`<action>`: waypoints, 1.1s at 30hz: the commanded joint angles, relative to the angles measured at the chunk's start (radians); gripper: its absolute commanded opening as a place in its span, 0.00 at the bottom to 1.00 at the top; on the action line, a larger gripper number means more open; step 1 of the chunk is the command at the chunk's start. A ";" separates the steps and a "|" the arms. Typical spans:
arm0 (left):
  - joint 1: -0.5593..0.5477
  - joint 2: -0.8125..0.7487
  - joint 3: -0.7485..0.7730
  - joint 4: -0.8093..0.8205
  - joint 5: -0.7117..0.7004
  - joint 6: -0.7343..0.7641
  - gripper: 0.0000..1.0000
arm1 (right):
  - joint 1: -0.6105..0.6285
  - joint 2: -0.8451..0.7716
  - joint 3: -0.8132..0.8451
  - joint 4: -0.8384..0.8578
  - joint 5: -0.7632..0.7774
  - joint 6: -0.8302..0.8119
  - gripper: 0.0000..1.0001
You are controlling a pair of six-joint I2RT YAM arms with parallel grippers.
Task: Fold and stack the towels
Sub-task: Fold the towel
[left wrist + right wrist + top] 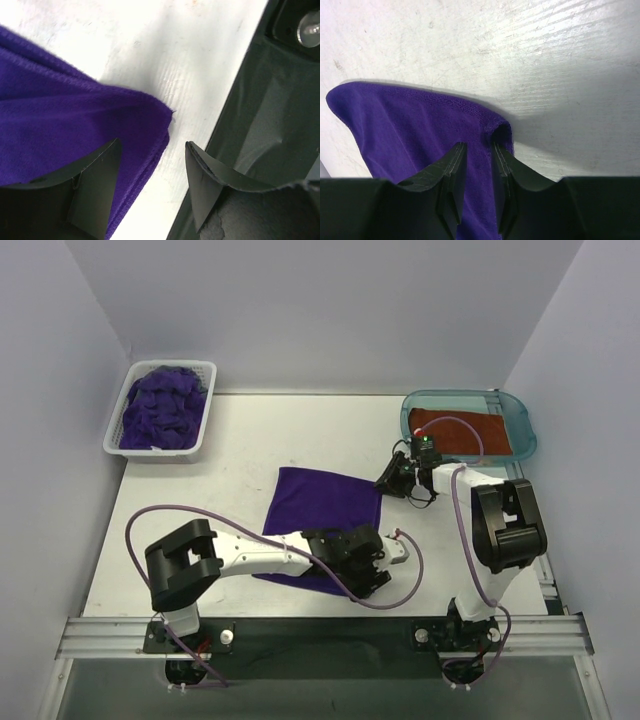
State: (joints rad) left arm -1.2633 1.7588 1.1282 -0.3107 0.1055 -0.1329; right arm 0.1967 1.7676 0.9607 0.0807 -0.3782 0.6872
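Note:
A deep purple towel [322,508] lies flat in the middle of the table. My left gripper [366,578] hovers open over its near right corner [150,115]. That doubled corner lies by the left finger [95,190], and the right finger [210,185] stands over bare table. My right gripper [393,478] is at the far right corner, its jaws [479,145] narrow and pinching a ridge of the purple towel [410,130] that bunches at the tips. More purple towels [160,408] fill the basket. A rust-orange towel [462,433] lies in the tray.
The white slotted basket [205,410] sits at the back left and the teal tray [522,425] at the back right. The black rail [270,130] at the table's near edge runs close to my left gripper. White walls enclose the table.

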 commanded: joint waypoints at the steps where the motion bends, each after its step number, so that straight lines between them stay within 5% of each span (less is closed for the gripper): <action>1: -0.019 0.014 0.056 0.045 0.051 0.038 0.65 | -0.008 0.004 0.009 0.024 -0.018 0.018 0.27; 10: -0.025 0.065 0.078 0.024 0.046 0.041 0.61 | -0.017 0.009 -0.005 0.031 -0.021 0.031 0.27; 14: -0.025 0.071 0.067 0.022 0.054 0.035 0.52 | -0.020 0.013 -0.010 0.036 -0.019 0.037 0.27; 19: -0.025 0.074 0.070 0.002 0.054 0.036 0.24 | -0.026 0.016 -0.016 0.040 -0.021 0.043 0.27; 25: -0.025 0.067 0.067 -0.010 0.059 0.036 0.03 | -0.033 0.016 -0.020 0.051 -0.021 0.054 0.27; 33: -0.025 0.047 0.056 -0.028 0.056 0.030 0.00 | -0.046 0.009 -0.039 0.082 -0.033 0.074 0.27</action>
State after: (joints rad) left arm -1.2865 1.8328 1.1656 -0.3214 0.1421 -0.1074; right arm 0.1604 1.7805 0.9333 0.1402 -0.3943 0.7437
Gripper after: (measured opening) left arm 0.059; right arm 0.266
